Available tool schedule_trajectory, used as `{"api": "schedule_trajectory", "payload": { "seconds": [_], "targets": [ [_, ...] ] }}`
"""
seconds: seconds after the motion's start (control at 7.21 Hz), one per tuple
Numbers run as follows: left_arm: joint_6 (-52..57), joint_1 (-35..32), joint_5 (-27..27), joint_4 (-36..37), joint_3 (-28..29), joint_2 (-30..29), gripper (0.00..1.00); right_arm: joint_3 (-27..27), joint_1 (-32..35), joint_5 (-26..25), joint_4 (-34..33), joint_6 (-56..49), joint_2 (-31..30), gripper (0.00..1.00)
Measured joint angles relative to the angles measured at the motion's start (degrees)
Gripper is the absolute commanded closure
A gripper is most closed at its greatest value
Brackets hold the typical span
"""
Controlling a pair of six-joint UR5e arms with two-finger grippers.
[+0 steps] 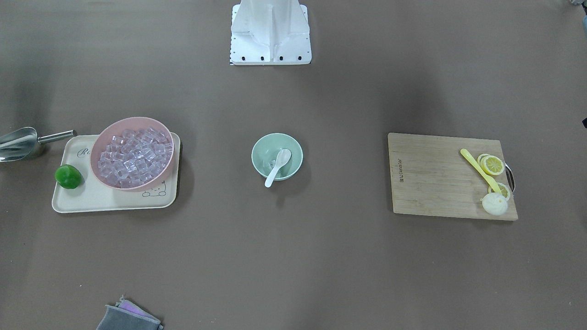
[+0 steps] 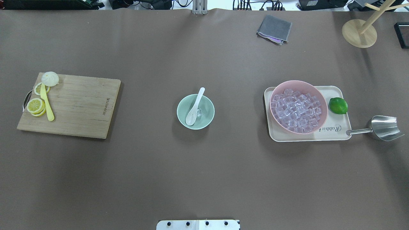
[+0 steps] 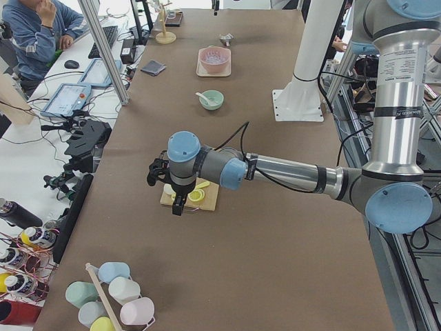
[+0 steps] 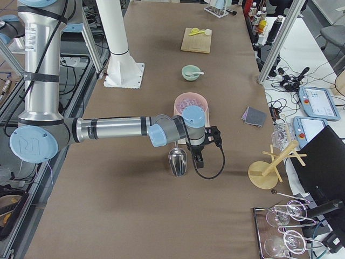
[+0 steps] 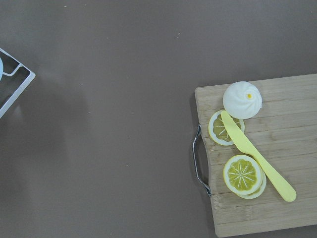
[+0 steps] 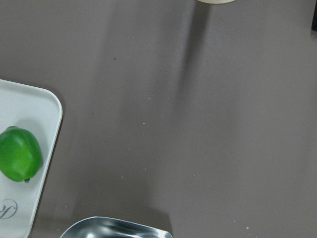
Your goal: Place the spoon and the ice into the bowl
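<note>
Spoon (image 2: 195,105), one, resting in bowl (image 2: 208,108) with ice (image 2: 199,112)

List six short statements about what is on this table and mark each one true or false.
1. The spoon lies in the mint-green bowl, its handle over the rim. True.
2. The pink bowl stands on the cutting board. False: the pink bowl, full of ice, stands on the cream tray.
3. A lime sits on the cream tray beside the pink bowl. True.
4. The steel scoop lies inside the pink bowl. False: the steel scoop lies on the table, off the tray's end.
5. A yellow utensil lies among lemon slices on the cutting board. True.
6. The mint-green bowl holds no ice. False: at least one ice cube lies beside the spoon.
</note>
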Motion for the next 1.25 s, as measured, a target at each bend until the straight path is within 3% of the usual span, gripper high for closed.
{"api": "schedule_trajectory", "payload": {
  "seconds": [1.25],
  "targets": [
    [-0.1,-0.7,2.1,-2.8,0.7,2.0,0.02,-0.5,0.3,0.0,0.0,0.5,-0.3,0.0]
  ]
}}
